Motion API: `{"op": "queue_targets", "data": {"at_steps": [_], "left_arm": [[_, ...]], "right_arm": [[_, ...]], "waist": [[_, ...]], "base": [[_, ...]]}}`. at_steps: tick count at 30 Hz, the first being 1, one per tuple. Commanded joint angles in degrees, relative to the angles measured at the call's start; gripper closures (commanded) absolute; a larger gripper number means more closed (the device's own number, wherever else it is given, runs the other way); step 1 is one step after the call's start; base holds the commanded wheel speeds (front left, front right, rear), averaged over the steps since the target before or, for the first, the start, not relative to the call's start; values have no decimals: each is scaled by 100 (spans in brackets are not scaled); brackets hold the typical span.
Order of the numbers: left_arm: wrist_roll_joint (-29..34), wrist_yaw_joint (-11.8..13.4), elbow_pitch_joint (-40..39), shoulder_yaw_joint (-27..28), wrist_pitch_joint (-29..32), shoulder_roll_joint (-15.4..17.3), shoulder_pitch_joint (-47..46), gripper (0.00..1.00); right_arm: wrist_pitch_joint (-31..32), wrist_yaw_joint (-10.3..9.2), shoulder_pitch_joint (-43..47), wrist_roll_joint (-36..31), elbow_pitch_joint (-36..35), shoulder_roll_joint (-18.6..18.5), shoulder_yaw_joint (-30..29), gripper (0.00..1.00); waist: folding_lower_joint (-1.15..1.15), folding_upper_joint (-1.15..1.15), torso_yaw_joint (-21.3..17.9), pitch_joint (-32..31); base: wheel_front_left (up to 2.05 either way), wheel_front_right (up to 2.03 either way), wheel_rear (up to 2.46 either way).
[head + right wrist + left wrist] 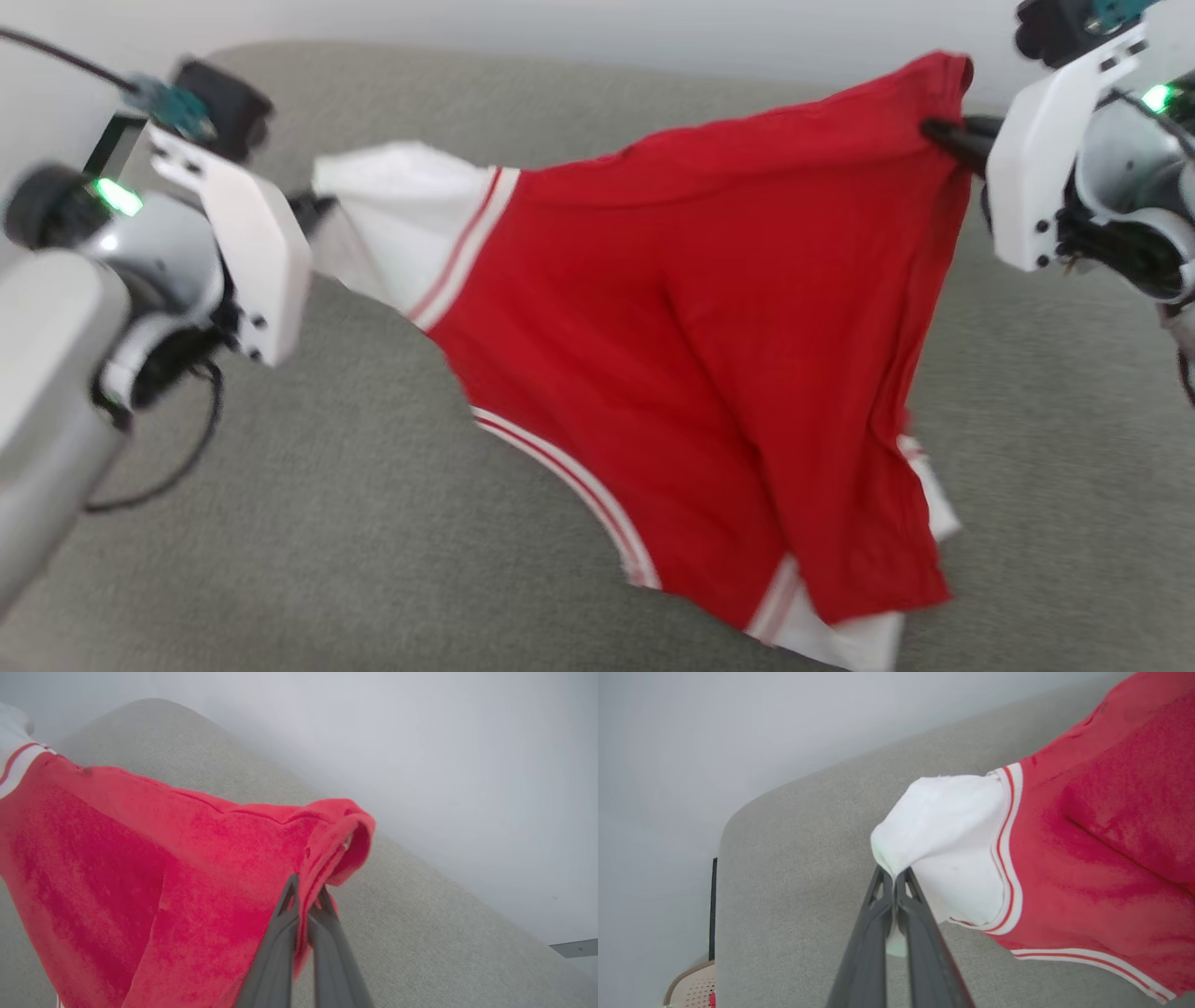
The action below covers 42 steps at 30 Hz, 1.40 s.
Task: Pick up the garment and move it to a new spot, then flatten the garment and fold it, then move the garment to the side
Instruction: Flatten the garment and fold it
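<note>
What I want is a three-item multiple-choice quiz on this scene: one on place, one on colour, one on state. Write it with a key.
1. Where does the left end effector grip the garment?
A. white sleeve end
B. red body
C. nowhere
2. What colour is the padded surface below?
A. blue
B. grey
C. black
3. The garment is:
A. folded flat
B. heaped
C. hanging between both end effectors
Key: 1 A, it pinches white fabric; 2 B, grey fabric shows beneath; 3 C, the right end effector is shut on the red edge opposite.
</note>
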Motion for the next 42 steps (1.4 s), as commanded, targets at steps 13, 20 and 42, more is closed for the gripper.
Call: {"op": "queue_targets", "data": {"at_steps": [13, 20, 42], "left_arm": [[288, -355, 634, 134, -31, -68, -1117, 100], [539, -487, 1056, 87, -386, -322, -1567, 100], [2451, -410, 2742, 325, -4657, -1193, -3777, 100]], "right_arm": [[188, -1, 39, -101, -832, -258, -696, 100], [121, -1, -112, -490, -812, -198, -1110, 100], [-3930, -1, -1711, -4073, 2102, 1424, -2731, 100]], "waist": [[0, 0, -590, -531], [0, 0, -649, -402], [0, 0, -684, 559]], "base": [[0, 0, 0], [0, 0, 0], [0, 0, 0]]}}
